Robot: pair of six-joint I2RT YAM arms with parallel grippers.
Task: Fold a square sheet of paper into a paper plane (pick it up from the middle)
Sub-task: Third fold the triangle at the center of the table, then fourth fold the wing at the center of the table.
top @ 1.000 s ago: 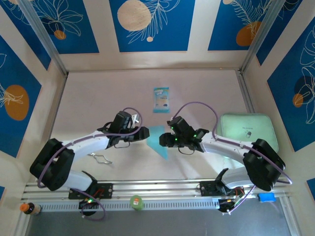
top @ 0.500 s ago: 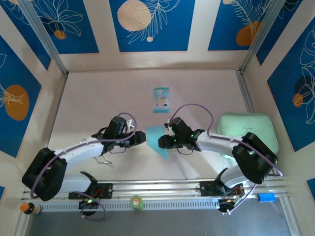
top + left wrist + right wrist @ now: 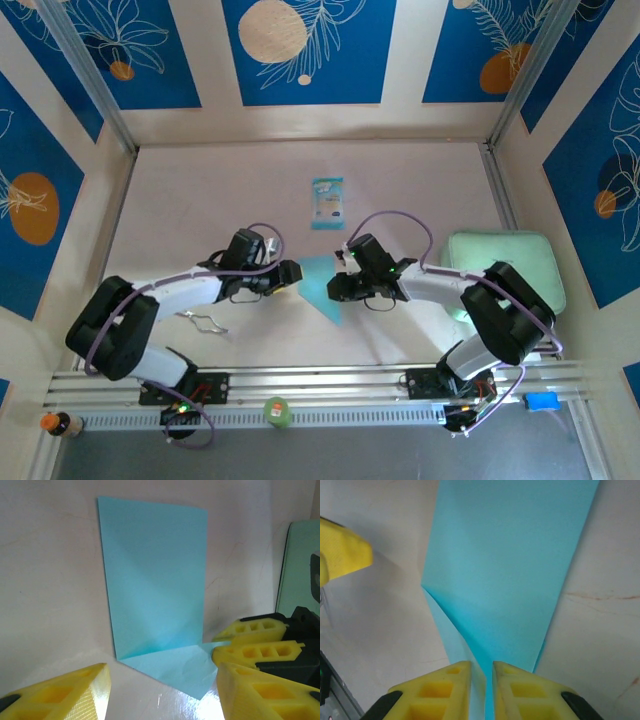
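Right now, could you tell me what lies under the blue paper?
The pale table shows around the paper, and its own folded flap pokes out; anything beneath its middle is covered.

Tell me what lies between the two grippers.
The partly folded sheet of paper, in the top view; the right gripper is closing on it, the left gripper is open.

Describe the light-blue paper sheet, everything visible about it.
The sheet of paper is thin, plain light blue and partly folded: a long panel with a faint diagonal crease and a smaller flap turned at one end. It lies on the pale table between the arms. The right gripper is closing on its edge with nearly closed jaws; the left gripper, jaws apart, sits nearby.
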